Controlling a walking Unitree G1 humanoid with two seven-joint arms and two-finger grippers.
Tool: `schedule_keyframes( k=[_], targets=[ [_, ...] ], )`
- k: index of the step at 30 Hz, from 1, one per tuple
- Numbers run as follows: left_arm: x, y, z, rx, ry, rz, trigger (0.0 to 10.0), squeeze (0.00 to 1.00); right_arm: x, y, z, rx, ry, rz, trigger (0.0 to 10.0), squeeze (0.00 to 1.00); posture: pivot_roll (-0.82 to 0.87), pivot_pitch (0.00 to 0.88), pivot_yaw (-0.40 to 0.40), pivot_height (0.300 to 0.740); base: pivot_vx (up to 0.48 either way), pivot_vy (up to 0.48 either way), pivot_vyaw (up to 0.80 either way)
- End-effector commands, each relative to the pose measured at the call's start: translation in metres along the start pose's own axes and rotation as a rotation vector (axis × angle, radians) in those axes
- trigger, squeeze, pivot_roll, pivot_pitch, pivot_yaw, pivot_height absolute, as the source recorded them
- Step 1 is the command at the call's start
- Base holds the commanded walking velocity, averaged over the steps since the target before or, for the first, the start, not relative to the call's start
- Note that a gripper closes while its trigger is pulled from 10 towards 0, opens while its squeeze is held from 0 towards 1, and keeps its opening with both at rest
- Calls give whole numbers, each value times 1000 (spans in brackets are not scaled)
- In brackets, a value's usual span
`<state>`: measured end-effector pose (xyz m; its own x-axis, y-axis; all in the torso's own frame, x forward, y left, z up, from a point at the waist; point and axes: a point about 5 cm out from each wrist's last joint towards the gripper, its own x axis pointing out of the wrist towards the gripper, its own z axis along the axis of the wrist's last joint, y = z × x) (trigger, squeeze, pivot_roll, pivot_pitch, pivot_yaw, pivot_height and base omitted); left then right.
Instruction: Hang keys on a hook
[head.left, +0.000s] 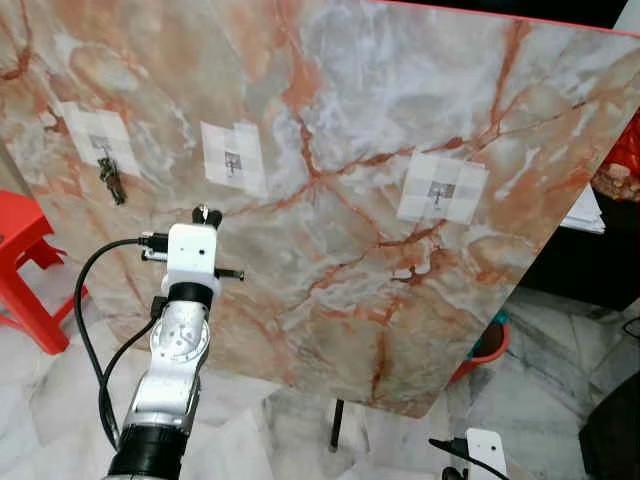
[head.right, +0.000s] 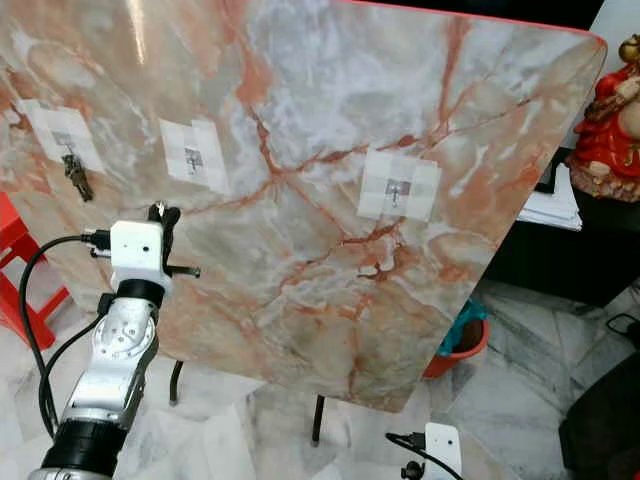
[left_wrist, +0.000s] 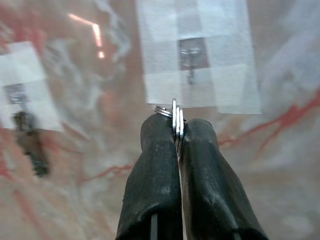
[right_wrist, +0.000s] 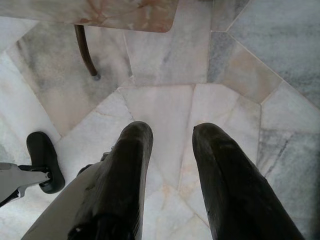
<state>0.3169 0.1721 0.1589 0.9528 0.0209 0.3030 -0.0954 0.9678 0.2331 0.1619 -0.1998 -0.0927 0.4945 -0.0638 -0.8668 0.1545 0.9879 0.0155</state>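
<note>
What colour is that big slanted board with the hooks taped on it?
The board is marbled: pale grey-white and peach, streaked with reddish-orange veins. It shows best in the left eye view.

A home room: marble-tile floor (right_wrist: 240, 60), red plastic stool (head.left: 25, 265), red figurine (head.right: 610, 110).

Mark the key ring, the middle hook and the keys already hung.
key ring (left_wrist: 175, 117), left wrist view, its top edge above the fingertips
middle hook (left_wrist: 190, 59), left wrist view, its metal plate
hung keys (head.left: 112, 180), left eye view, middle of the bunch
</note>
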Motion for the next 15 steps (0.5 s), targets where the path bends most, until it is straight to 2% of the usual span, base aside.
schedule_keyframes(
  k=[1,5,10,15],
  targets=[
    [3,-5,2,-17,-15,-22,10000,0,-1,-5,-1,4,6,-12,10000,0,-42,0,-104,740,0,0,0],
    [6,-10,4,-17,-28,-40,10000,0,-1,-6,-1,4,6,-13,10000,0,-46,0,-102,740,0,0,0],
    [6,-8,2,-12,-28,-18,10000,0,-1,-8,-1,2,6,-14,10000,0,-39,0,-107,740,0,0,0],
    [14,-11,7,-3,-48,-11,10000,0,-1,-9,0,-2,8,-13,10000,0,-37,0,-108,740,0,0,0]
  ],
)
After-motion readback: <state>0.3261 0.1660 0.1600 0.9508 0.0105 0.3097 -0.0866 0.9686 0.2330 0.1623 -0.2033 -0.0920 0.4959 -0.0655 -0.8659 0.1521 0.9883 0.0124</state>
